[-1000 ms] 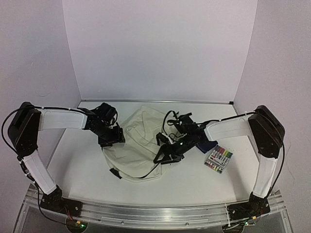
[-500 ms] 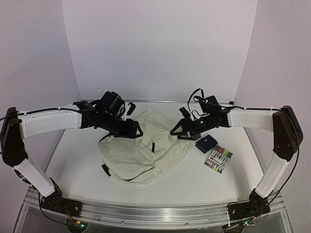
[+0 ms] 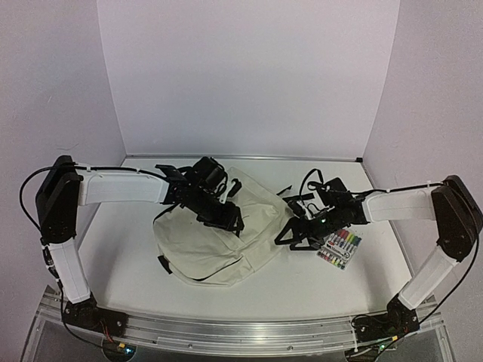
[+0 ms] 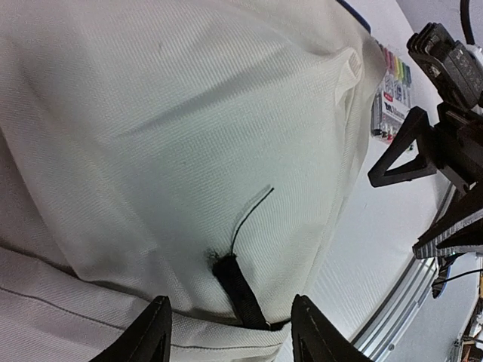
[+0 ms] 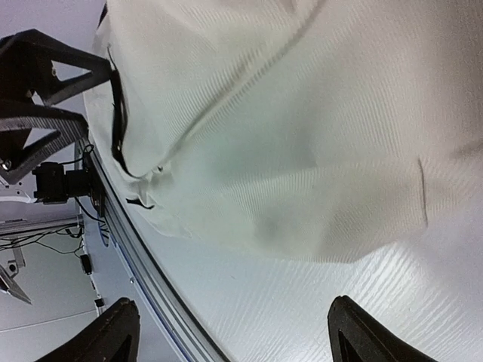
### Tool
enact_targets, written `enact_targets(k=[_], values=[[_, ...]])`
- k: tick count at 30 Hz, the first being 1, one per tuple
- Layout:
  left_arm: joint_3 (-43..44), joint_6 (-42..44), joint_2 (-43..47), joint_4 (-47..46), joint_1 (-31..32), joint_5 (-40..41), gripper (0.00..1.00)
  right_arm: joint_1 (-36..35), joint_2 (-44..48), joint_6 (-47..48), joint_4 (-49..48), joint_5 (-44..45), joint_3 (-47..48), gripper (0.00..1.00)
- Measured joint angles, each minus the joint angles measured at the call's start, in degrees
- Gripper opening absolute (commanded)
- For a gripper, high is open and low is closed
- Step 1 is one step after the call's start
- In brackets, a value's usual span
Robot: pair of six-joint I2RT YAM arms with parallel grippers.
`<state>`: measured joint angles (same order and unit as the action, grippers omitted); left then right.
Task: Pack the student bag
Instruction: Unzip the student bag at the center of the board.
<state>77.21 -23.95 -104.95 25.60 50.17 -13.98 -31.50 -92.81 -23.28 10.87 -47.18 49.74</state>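
The student bag (image 3: 215,243) is a cream fabric backpack lying flat in the middle of the table. My left gripper (image 3: 232,219) hovers over its upper middle, open. In the left wrist view the cream cloth of the bag (image 4: 189,128) fills the frame, and a short black strap tab (image 4: 240,290) lies between the parted fingers of the left gripper (image 4: 230,335), untouched. My right gripper (image 3: 293,234) is low at the bag's right edge, wide open. In the right wrist view the right gripper (image 5: 241,335) frames bare table, with the edge of the bag (image 5: 302,151) just beyond it.
A pack of coloured markers (image 3: 339,249) lies on the table right of the right gripper; it also shows in the left wrist view as the marker pack (image 4: 392,90). A metal rail (image 3: 241,332) runs along the table's near edge. White walls close off the back and sides.
The left arm has swung right and nearer, over the bag, its jaws narrowing. The right arm has shifted right, to the bag's right edge, its jaws widening. The bag lies as half a second ago.
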Motion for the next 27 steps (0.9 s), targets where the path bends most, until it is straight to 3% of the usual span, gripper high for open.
enact_targets(k=[4, 13, 15, 20, 27], values=[[2.01, 0.03, -2.00, 0.00, 0.57, -0.58, 0.44, -0.41, -1.19, -1.09, -2.43, -0.60, 0.40, 0.89], [5.25, 0.12, -4.26, -0.06, 1.45, -1.46, 0.24, -2.15, -14.33, -4.87, -4.76, -3.82, 8.32, 0.85], [5.25, 0.02, -4.26, -0.06, 1.56, -1.41, 0.25, -2.33, -15.11, -5.62, -4.82, -3.83, 9.15, 0.85], [5.28, -0.23, -4.27, 0.73, 1.65, -0.12, 0.40, -2.46, -15.95, -6.78, -5.03, -3.59, 9.81, 0.86], [6.69, -0.32, -5.76, 3.73, 1.64, 3.07, 0.37, -2.59, -17.69, -7.28, -5.79, -3.29, 10.65, 0.86]])
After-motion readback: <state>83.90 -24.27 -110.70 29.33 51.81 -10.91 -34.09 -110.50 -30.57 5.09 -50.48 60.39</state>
